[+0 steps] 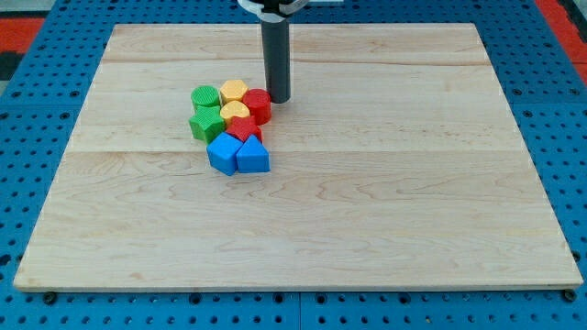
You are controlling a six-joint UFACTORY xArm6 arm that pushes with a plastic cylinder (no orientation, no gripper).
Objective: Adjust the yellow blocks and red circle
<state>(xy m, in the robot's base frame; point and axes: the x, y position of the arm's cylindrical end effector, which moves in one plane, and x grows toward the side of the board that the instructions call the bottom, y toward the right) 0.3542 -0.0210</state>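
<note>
My tip (279,98) stands on the wooden board (367,183), just right of the red circle (258,104), touching or nearly touching it. The blocks form one tight cluster left of the board's centre. A yellow hexagon-like block (233,91) sits at the cluster's top, left of the red circle. A second yellow block (236,113) lies below it, in the middle of the cluster. A red block (244,128) lies below that.
A green round block (204,96) and a green star-like block (206,121) sit on the cluster's left. A blue block (223,153) and a blue triangle (253,156) sit at its bottom. A blue pegboard (55,110) surrounds the board.
</note>
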